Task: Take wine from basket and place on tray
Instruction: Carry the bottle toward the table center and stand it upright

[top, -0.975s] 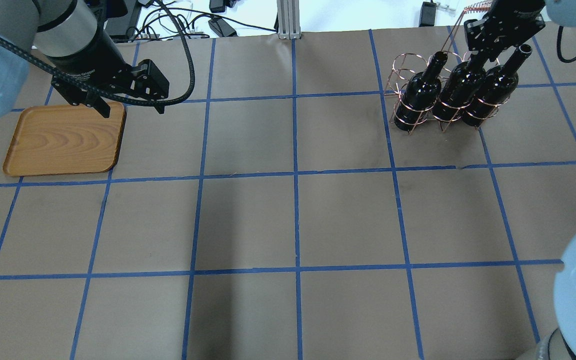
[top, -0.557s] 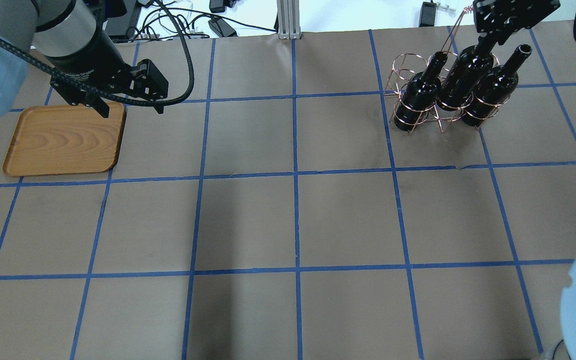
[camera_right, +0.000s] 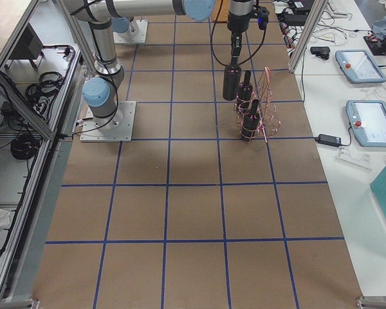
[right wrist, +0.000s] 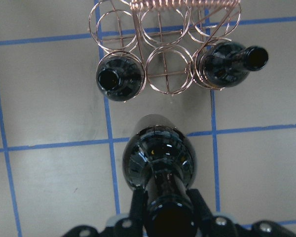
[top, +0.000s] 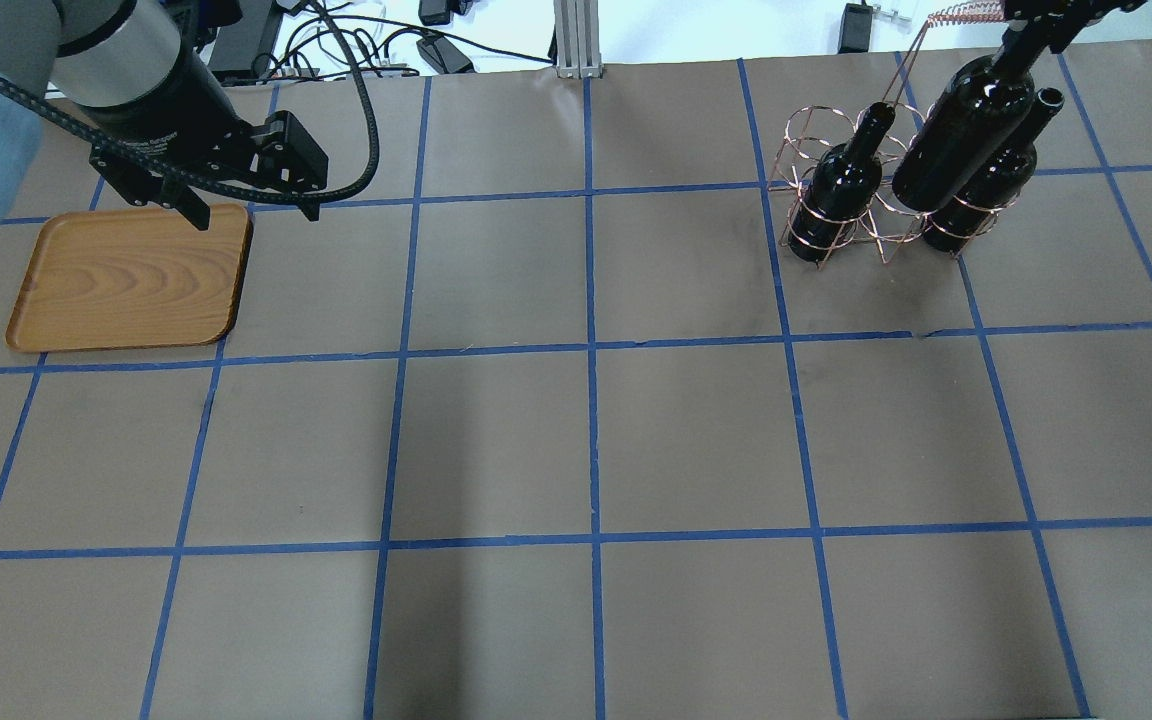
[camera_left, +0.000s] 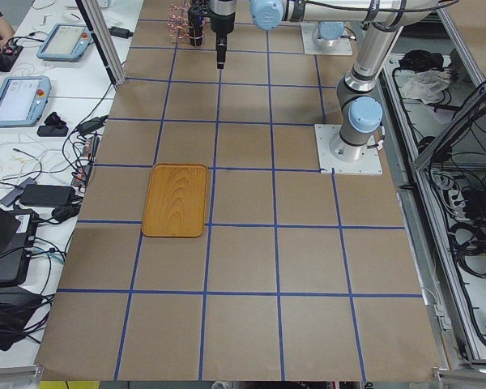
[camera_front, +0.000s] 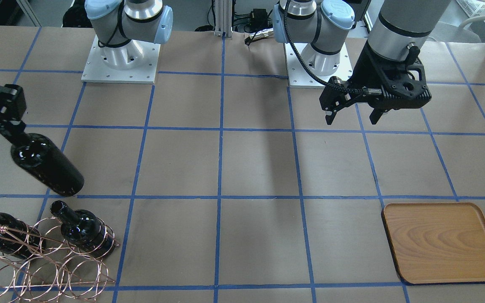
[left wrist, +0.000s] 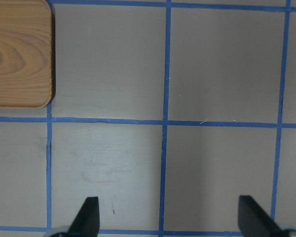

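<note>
Over the basket end of the table (top: pixel 696 440): the right gripper (camera_front: pixel 10 129) is clamped on the neck of 1 wine bottle (camera_front: pixel 46 168), which hangs base-down in the air — clear of the rings, just beside the basket (right wrist: pixel 168 49).
Basket: 2 other bottles (right wrist: pixel 119 79) stand in the end rings of 1 row; the ring between them is vacant (the right wrist view looks straight down through it).
Tray: the wooden tray (top: pixel 126 280) lies flat at the opposite end of the table, well apart from the basket, with nothing on it.
Left arm: the left gripper (camera_front: pixel 352 119) hovers near the tray's inner corner with its fingers spread wide, holding nothing.
Done: extraction looks finished for this bottle — no wire appears to touch the glass.
Remaining: the whole carry across the table and the set-down on the tray; by my reading the job is about 1/3 along for this bottle.
Likely next: since the tray sits in the left arm's half, either a long reach or a hand-over to the left gripper seems needed; which of the 2 I cannot tell.
</note>
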`<state>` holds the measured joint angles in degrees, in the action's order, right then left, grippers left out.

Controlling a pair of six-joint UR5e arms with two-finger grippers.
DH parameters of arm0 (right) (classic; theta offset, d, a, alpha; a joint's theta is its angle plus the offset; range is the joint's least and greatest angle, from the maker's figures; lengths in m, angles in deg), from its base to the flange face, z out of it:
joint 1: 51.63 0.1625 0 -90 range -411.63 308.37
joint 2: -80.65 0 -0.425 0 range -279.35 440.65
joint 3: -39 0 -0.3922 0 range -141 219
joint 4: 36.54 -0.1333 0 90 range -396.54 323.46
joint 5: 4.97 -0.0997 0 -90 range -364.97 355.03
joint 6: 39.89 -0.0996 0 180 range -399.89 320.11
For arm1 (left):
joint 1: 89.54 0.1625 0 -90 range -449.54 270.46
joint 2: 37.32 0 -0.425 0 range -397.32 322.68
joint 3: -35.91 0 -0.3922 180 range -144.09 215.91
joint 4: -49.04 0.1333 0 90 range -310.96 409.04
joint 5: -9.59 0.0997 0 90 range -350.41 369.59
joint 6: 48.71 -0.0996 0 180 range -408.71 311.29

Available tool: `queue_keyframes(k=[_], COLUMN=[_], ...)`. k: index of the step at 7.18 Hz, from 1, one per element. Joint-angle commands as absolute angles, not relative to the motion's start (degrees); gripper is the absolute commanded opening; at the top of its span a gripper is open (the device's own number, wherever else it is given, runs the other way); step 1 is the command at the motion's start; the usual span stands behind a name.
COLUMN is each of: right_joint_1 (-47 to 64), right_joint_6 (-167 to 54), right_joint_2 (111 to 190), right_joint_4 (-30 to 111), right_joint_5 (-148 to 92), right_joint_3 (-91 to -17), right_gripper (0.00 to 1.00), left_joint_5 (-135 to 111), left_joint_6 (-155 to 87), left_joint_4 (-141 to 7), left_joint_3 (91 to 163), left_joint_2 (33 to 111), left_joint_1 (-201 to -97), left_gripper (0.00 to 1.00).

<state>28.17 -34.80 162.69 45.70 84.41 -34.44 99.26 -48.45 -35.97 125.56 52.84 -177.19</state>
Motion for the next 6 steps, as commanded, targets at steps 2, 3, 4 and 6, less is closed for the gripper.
queue_keyframes(k=[2, 3, 4, 6], right_joint_1=[40.35, 44.83, 49.32, 58.98], right_joint_6=[-54.14, -61.08, -67.33, -78.77], right_joint_2=[165.29, 164.33, 163.01, 158.10], right_joint_4=[51.48, 54.13, 56.86, 64.32], right_joint_5=[84.15, 84.15, 84.15, 84.85], right_joint_3=[-43.43, -44.49, -44.85, -44.77], right_gripper=[0.00, 0.00, 0.00, 0.00], left_joint_5=[98.63, 98.62, 98.71, 98.71], left_joint_6=[-48.54, -48.54, -48.54, -53.24], left_joint_4=[-36.13, -36.13, -36.04, -36.13], left_joint_3=[125.12, 125.12, 125.12, 124.95], left_joint_2=[52.77, 52.77, 52.77, 52.77], left_joint_1=[-174.98, -174.89, -174.71, -171.56], left_gripper=[1.00, 1.00, 1.00, 1.00])
